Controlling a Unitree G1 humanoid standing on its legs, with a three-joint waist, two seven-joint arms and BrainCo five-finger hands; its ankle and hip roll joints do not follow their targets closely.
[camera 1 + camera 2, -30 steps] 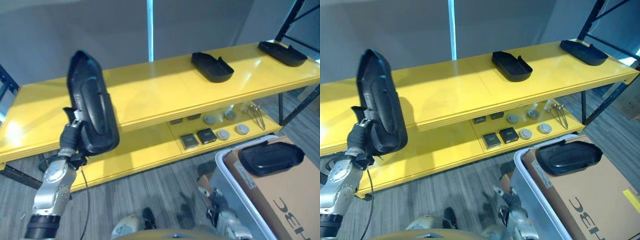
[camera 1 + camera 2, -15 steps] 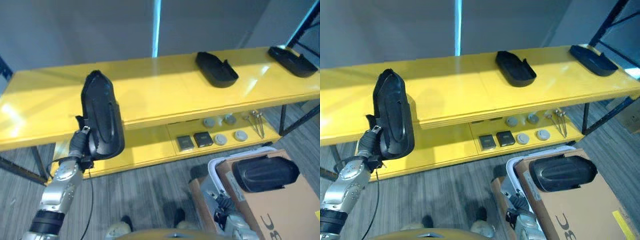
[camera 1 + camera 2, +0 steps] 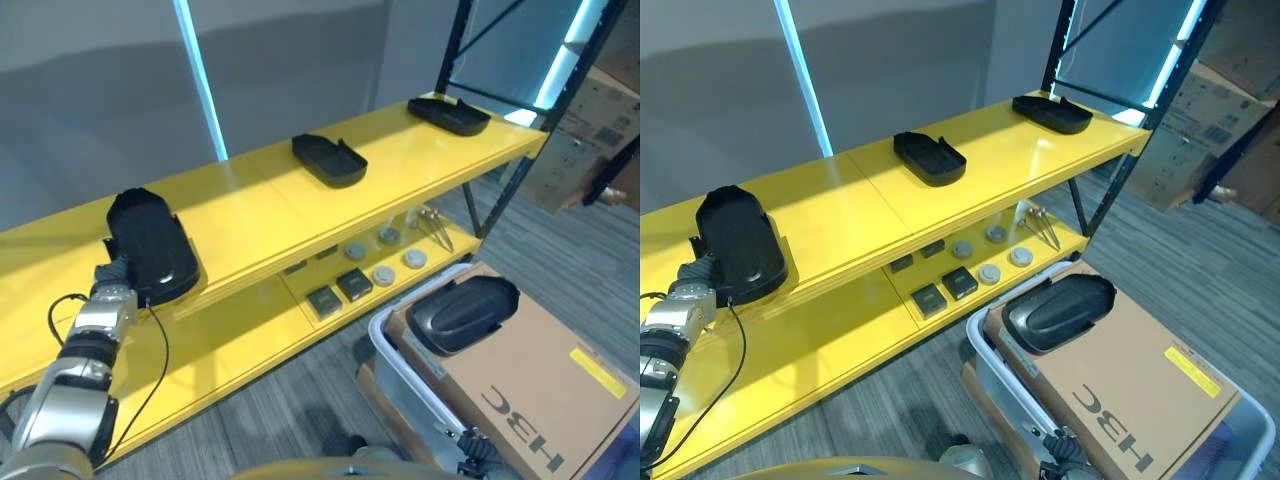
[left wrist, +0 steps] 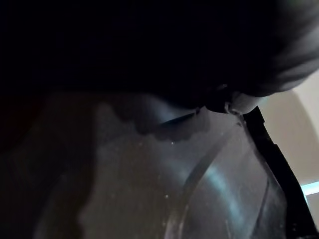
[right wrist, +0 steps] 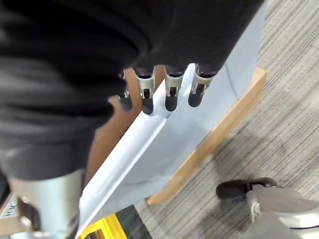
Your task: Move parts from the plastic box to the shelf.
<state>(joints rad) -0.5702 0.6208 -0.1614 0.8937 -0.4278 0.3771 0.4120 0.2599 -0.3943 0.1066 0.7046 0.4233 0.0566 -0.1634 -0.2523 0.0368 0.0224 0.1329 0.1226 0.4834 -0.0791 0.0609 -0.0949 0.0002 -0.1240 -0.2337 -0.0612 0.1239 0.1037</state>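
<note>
The left hand [image 3: 112, 281] sits behind a black part [image 3: 152, 247] at the left end of the yellow shelf [image 3: 270, 205], and its fingers are mostly covered by the part, but they grip it. The left wrist view is nearly all dark plastic at close range, hard to read. The part is held just above the top board's front edge, long axis running from front to back, its narrower rounded end toward the wall. Two more black parts [image 3: 329, 160] lie farther right along the top board, and another black part [image 3: 461, 312] rests on a cardboard box [image 3: 545, 385] inside the plastic box [image 3: 392, 351]. The right hand [image 5: 164, 87] hangs beside the plastic box's wall, fingers straight and holding nothing.
</note>
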